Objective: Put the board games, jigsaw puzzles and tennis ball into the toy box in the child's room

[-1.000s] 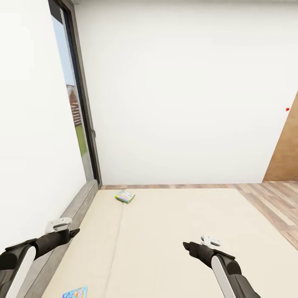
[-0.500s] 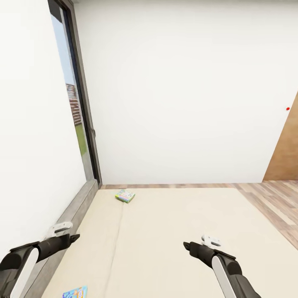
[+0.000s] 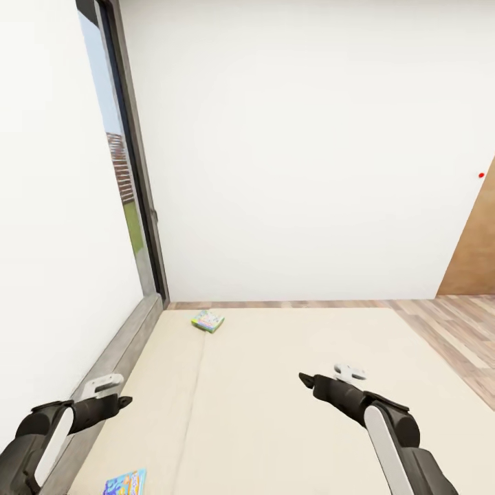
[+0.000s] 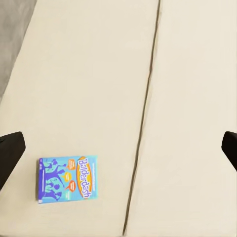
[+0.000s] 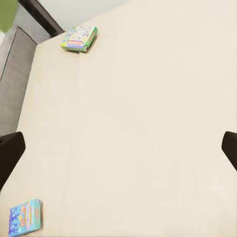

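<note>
Reaching for the blue board game [image 4: 66, 178] flat on the bed [image 4: 187, 98] below my left fingers [image 4: 12, 148], spread and empty, I should descend squarely, straddling its narrower sides.

We are in a home bedroom: a wide beige bed [image 3: 275, 399] fills the floor space between plain white walls [image 3: 295, 151], with wood-plank flooring [image 3: 454, 330], a tall dark-framed window [image 3: 127, 179] and two colourful board-game boxes [image 3: 207, 320] lying on the mattress.
</note>
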{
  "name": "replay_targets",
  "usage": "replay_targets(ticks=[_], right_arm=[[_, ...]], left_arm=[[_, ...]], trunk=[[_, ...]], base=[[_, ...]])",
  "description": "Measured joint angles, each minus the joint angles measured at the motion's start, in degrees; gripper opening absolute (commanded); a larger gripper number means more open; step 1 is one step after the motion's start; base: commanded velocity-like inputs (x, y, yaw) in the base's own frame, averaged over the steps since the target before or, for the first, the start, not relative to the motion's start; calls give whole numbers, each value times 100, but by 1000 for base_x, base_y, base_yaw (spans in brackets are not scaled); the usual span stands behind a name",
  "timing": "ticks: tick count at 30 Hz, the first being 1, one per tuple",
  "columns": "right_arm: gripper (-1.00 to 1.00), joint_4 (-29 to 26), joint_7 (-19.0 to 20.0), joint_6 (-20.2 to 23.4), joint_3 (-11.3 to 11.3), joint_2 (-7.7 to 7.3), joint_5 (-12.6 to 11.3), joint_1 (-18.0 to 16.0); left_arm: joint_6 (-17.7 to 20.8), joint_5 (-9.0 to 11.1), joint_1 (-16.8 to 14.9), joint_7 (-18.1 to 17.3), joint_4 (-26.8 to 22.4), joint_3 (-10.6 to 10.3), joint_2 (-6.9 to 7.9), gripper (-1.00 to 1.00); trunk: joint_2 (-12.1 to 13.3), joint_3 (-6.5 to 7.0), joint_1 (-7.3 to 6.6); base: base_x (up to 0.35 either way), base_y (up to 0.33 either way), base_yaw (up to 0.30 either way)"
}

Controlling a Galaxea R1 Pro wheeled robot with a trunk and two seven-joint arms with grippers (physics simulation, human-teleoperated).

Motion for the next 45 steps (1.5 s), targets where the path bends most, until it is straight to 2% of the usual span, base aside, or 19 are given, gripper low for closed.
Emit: replay_targets(ticks=[3, 6, 8, 13, 16, 21, 24, 29, 45], right_arm=[[100, -187, 347, 223, -30, -5, -220, 64], [100, -274, 902, 390, -162, -4, -495, 94], [100, -295, 1235, 460, -222, -6, -587, 102], [100, -313, 1928, 662, -374, -29, -658, 115], [100, -316, 2603, 761, -582, -82, -663, 119], [100, -314, 3249, 797, -685, -145, -654, 120], [100, -306, 3465, 801, -706, -211, -644, 121], [100, -294, 3575, 804, -718, -260, -642, 121], [100, -274, 3591, 790, -716, -271, -595, 121]], left_arm=[[-9, -128, -17, -5, 46, 4, -3, 100], [-22, -194, -18, -8, 137, 0, -13, 100], [-68, -218, -18, -10, 228, -4, -15, 100], [-253, -234, -22, -11, 431, -10, -10, 100], [-358, -248, -23, -11, 560, -6, -12, 100], [-558, -247, -24, -8, 633, -7, -16, 100], [-626, -248, -25, -5, 659, -8, -16, 100], [-668, -248, -25, -1, 672, -5, -21, 100], [-712, -253, -25, -6, 677, -9, -23, 100]], trunk=[[0, -28, 0], [2, -53, 0], [4, -70, -1], [7, -113, -1], [9, -138, -2], [9, -185, -2], [9, -213, -2], [9, -260, -1], [9, -409, -1]], base=[[0, 0, 0], [0, 0, 0], [0, 0, 0], [0, 0, 0], [0, 0, 0], [0, 0, 0], [0, 0, 0], [0, 0, 0], [0, 0, 0]])
